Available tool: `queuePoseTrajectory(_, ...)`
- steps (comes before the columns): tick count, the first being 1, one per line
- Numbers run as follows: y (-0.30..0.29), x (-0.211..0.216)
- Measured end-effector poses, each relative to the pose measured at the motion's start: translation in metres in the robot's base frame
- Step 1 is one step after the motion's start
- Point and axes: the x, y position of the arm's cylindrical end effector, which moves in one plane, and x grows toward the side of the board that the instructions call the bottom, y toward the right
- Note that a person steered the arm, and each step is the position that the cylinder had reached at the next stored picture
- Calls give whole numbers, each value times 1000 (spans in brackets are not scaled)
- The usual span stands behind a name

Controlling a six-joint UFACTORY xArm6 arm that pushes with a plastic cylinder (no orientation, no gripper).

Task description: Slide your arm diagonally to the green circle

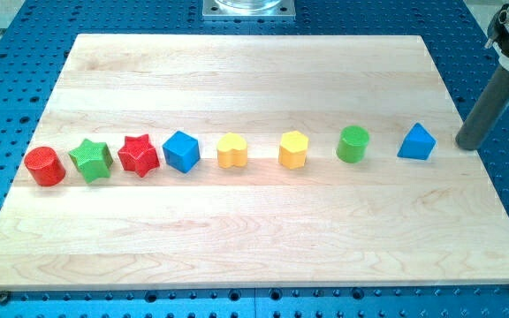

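Rod and no pincer: my tip (pixel 468 144) rests at the bench's (pixel 237 230) right edge, just right of the blue triangle (pixel 416 142). Beyond that stands the green circle (pixel 353 144), upright, round face up, near the yellow hexagon (pixel 293 149).

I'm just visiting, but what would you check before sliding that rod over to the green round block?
1. Target in sight: the green circle stands in the row, ok.
2. Position: my tip rests at the board's right edge, right of the blue triangle, ok.
3. Straight route: the blue triangle sits between tip and target, not ok.
4. Diagonal route: board above and below the row looks open, ok.
5. Neighbour: the yellow hexagon stands apart from the target, ok.
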Motion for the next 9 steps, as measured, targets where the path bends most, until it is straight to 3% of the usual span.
queuePoseTrajectory(1,0,1)
queuePoseTrajectory(3,-17,64)
queuePoseTrajectory(6,-18,90)
queuePoseTrajectory(9,-121,87)
